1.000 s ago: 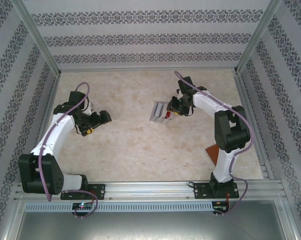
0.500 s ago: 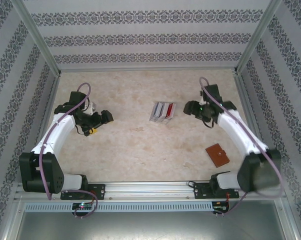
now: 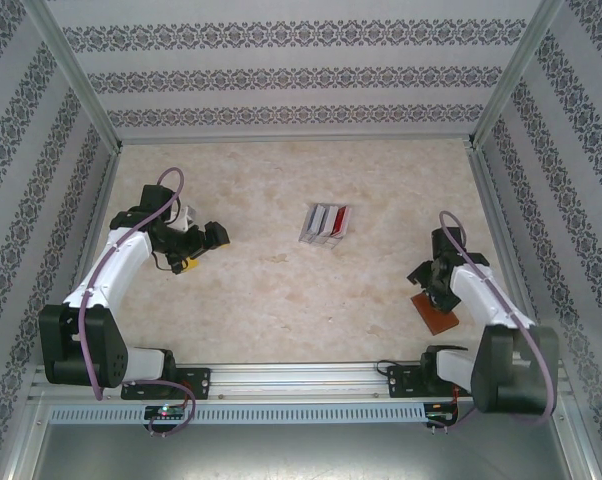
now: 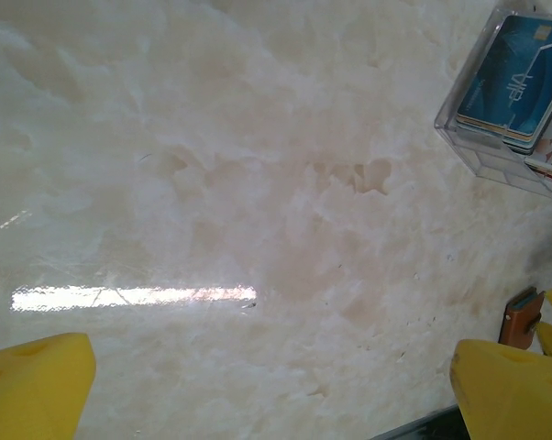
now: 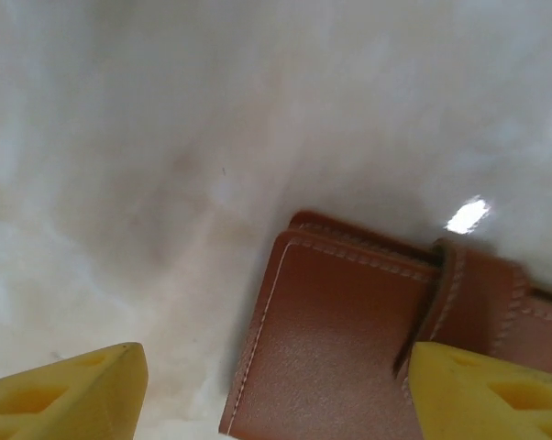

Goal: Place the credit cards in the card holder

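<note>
Marbled table with card holder and clear card tray

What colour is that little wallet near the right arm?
The card holder is reddish-brown, clearest from the right wrist.

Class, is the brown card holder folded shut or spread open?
Shut: the card holder lies folded, clasp tab across its cover, no pockets showing.

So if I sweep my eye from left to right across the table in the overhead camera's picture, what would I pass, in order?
left gripper, jaws wide open → credit cards, standing in a clear tray → card holder, the brown case near the right edge
</note>
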You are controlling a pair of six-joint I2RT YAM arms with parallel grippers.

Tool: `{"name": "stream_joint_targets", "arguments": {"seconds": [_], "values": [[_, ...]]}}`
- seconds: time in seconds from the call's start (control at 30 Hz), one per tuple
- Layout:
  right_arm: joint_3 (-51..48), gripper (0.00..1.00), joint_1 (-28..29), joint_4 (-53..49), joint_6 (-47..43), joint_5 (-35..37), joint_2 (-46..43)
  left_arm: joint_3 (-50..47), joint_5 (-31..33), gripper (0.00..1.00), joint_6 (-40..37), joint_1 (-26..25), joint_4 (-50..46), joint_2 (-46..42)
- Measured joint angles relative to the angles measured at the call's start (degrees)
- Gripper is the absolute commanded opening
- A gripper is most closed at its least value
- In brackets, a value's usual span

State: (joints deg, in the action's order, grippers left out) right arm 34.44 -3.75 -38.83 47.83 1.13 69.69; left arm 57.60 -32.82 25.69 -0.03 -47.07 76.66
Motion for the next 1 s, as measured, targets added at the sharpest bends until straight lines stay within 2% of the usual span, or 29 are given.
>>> {"name": "stream_joint_targets", "arguments": {"seconds": [0.13,0.23,0.43,0.53,0.63,0.73,0.8,0.87,1.0], "values": [[2.82,0.72,3.87,0.61,-1.95,-0.13,6.45,0.0,0.04,1.0,0.0,0.0,0.0,0.0],[5.01,0.71,11.52,2.25,-3.23,-0.76,8.55,0.0,0.48,1.0,-0.02,0.0,0.0,0.02],[7.32,0.72,29.09,10.51,-0.96,-8.35,10.01,0.0,1.64,1.0,-0.04,0.0,-0.04,1.38],[10.29,0.74,32.81,10.4,0.52,-8.35,9.53,0.0,1.9,1.0,-0.07,0.0,-0.04,1.84],[10.67,0.74,30.12,9.44,1.01,-6.51,4.44,0.0,2.03,1.0,-0.07,0.0,-0.04,1.88],[8.28,0.74,21.31,9.05,0.42,-5.86,-1.99,0.0,2.16,1.0,-0.26,0.0,-0.04,1.88],[6.21,0.71,14.36,9.11,-0.68,-6.6,-3.06,0.0,2.16,1.0,-0.28,0.0,-0.04,1.88],[5.33,0.66,9.42,8.28,-2.86,-7.5,-0.15,0.0,2.14,1.0,-0.28,0.0,-0.04,1.88],[7.06,0.51,8.98,6.67,-8.85,-9.73,8.96,0.0,1.36,0.97,-0.55,-0.02,-0.04,2.14]]}}
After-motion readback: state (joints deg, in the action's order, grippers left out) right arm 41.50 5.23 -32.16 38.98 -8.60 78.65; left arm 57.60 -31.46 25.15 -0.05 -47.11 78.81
